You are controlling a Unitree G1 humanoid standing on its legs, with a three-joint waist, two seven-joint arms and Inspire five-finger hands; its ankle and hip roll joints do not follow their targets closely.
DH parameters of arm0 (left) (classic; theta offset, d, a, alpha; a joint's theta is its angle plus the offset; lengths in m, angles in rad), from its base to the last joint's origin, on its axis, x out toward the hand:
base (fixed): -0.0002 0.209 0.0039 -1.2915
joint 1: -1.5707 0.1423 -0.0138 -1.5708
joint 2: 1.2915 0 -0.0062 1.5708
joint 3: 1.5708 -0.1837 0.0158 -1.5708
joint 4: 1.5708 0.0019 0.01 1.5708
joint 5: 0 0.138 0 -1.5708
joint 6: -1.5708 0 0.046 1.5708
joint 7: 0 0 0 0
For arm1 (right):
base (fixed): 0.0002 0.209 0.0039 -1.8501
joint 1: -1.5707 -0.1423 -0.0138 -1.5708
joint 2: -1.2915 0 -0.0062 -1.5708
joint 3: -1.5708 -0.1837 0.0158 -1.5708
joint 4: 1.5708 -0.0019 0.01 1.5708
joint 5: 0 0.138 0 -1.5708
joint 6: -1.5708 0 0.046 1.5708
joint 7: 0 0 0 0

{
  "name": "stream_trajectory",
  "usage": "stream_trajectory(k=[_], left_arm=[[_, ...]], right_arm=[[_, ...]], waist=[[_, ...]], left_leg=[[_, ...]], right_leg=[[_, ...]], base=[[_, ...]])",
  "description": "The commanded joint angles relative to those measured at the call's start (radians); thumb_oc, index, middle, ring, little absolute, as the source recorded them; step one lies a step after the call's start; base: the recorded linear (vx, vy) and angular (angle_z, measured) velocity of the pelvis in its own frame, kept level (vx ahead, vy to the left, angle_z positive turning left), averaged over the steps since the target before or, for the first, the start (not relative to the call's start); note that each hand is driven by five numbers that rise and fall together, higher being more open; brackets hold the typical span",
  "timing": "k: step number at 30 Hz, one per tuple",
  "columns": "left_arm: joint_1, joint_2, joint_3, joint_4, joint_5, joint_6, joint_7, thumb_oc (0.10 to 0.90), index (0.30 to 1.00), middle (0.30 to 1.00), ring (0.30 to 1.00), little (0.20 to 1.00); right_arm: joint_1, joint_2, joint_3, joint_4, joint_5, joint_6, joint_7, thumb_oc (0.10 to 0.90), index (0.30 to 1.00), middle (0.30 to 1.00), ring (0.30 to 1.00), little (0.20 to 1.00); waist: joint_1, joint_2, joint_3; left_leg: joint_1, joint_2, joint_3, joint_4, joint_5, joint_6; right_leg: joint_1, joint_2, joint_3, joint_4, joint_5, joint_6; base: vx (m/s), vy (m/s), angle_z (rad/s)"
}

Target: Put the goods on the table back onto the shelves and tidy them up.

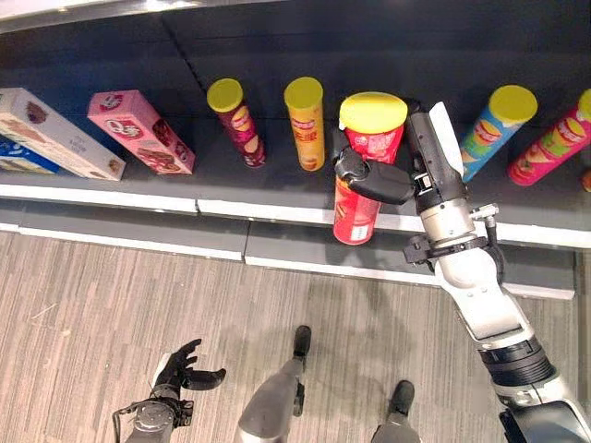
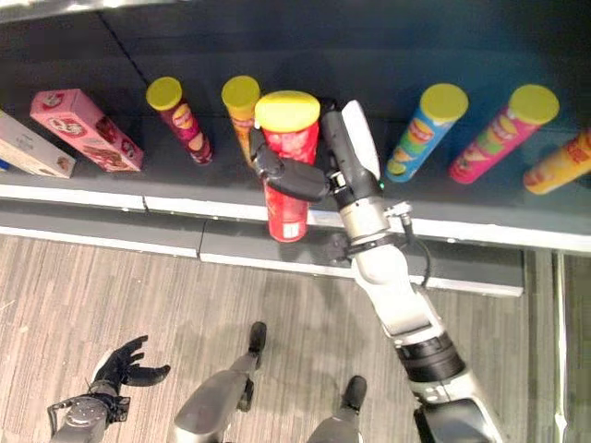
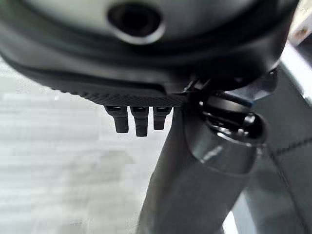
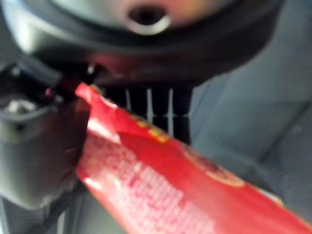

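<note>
The right robot hand (image 1: 383,177) is clamped around a tall red cardboard crisp tube with a yellow plastic lid (image 1: 365,166), fingers and thumb curled round its upper body, and it carries the tube upright at the front edge of the dark grey shelf board (image 1: 111,55), with the tube's base seeming to hang just off the white front lip (image 1: 102,197), though the angle makes that hard to judge. So the step in hand is the placing of this tube on the shelf. To the robot hand's left stand an orange tube with a yellow lid (image 1: 306,121) and, beyond it, a dark pink tube with a yellow lid (image 1: 236,120), then a pink carton standing upright (image 1: 140,131) and a white carton (image 1: 57,134) further off. To its right stand a blue tube with a yellow lid (image 1: 496,129) and a bright pink and green tube (image 1: 554,138). The next move calls for carrying the red tube further in over the board, into the gap between the orange and blue tubes, setting it down level, and only then letting go. The left robot hand (image 1: 181,366) hangs low over the striped grey floor (image 1: 92,305), fingers spread and holding nothing.
</note>
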Motion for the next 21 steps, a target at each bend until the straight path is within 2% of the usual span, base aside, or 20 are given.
stream_trajectory(k=[1,2,3,4,5,7,9,13,18,21], left_arm=[[0.079,0.043,-0.008,0.001,-0.009,-0.017,0.034,0.800,0.900,0.900,0.900,0.900],[0.072,0.046,-0.008,-0.003,-0.011,-0.020,0.038,0.800,0.900,0.900,0.900,0.900],[0.041,0.058,-0.010,-0.017,-0.040,-0.033,0.053,0.800,0.900,0.900,0.900,0.900],[0.030,0.069,-0.020,-0.016,-0.020,-0.030,0.055,0.800,0.900,0.900,0.900,0.900],[0.032,0.056,-0.001,-0.033,-0.082,-0.040,0.067,0.800,0.900,0.900,0.900,0.900],[0.033,0.045,-0.006,-0.059,-0.099,-0.049,0.069,0.800,0.900,0.900,0.900,0.900],[0.041,0.040,-0.013,-0.054,-0.096,-0.043,0.067,0.800,0.900,0.900,0.900,0.900],[0.069,0.041,-0.021,-0.040,-0.063,-0.036,0.065,0.800,0.900,0.900,0.900,0.900],[0.083,0.031,-0.043,-0.044,-0.070,-0.048,0.093,0.800,0.900,0.900,0.900,0.900],[0.075,0.039,-0.078,-0.106,-0.087,-0.069,0.101,0.800,0.900,0.900,0.900,0.900]], right_arm=[[-0.089,-0.038,-0.008,-0.111,-0.016,-0.093,-0.040,0.400,0.300,0.300,0.300,0.300],[-0.096,-0.034,-0.003,-0.107,-0.015,-0.096,-0.043,0.400,0.300,0.300,0.300,0.300],[-0.143,-0.020,0.023,-0.092,0.003,-0.102,-0.048,0.400,0.300,0.300,0.300,0.300],[-0.116,-0.035,0.007,-0.086,0.000,-0.107,-0.055,0.400,0.300,0.300,0.300,0.300],[-0.161,-0.035,0.029,-0.085,-0.003,-0.097,-0.067,0.400,0.300,0.300,0.300,0.300],[-0.165,-0.045,0.024,-0.088,-0.001,-0.103,-0.074,0.400,0.300,0.300,0.300,0.300],[-0.178,-0.041,0.028,-0.093,-0.006,-0.101,-0.077,0.400,0.300,0.300,0.300,0.300],[-0.243,-0.035,0.049,-0.067,-0.046,-0.097,-0.107,0.400,0.300,0.300,0.300,0.300],[-0.270,0.001,-0.021,0.000,-0.167,-0.064,-0.248,0.400,0.300,0.300,0.300,0.300],[-0.347,-0.046,-0.077,0.073,-0.271,-0.025,-0.360,0.400,0.300,0.300,0.300,0.300]], waist=[[-0.020,0.020,-0.102],[-0.021,0.023,-0.092],[-0.031,0.019,-0.057],[-0.043,0.007,-0.054],[-0.033,-0.010,-0.044],[-0.035,-0.010,-0.045],[-0.031,0.002,-0.044],[-0.023,0.027,-0.028],[-0.005,0.059,-0.015],[0.018,0.091,0.007]], left_leg=[[-0.051,0.078,-0.029,0.105,-0.129,-0.031],[-0.049,0.083,-0.025,0.103,-0.132,-0.030],[-0.026,0.104,-0.025,0.089,-0.143,-0.051],[-0.023,0.104,-0.039,0.097,-0.160,-0.059],[-0.062,0.107,-0.060,0.123,-0.143,-0.066],[-0.073,0.124,-0.083,0.096,-0.113,-0.083],[-0.078,0.135,-0.112,0.068,-0.091,-0.094],[-0.064,0.140,-0.115,0.037,-0.085,-0.095],[-0.080,0.121,-0.128,0.034,-0.088,-0.092],[-0.123,0.103,-0.146,0.044,-0.087,-0.091]], right_leg=[[-0.140,0.020,0.061,0.279,-0.109,0.008],[-0.168,0.023,0.072,0.310,-0.112,0.008],[-0.244,0.020,0.051,0.191,-0.064,0.001],[-0.225,0.029,0.072,0.109,-0.075,0.000],[-0.203,0.039,0.101,0.071,-0.045,0.014],[-0.204,0.055,0.078,0.087,-0.058,0.005],[-0.201,0.064,0.055,0.114,-0.084,-0.005],[-0.199,0.066,0.040,0.115,-0.098,-0.008],[-0.195,0.050,0.034,0.103,-0.100,-0.002],[-0.216,0.036,0.018,0.105,-0.099,0.002]], base=[[-0.04,0.143,-0.68],[-0.03,-0.062,-0.67],[0.09,-0.250,-1.04],[0.11,-0.439,-0.44],[0.09,-0.400,0.25],[0.04,-0.345,1.55],[0.06,-0.224,0.78],[0.02,-0.038,0.08],[0.02,0.019,0.06],[-0.02,0.018,0.10]])
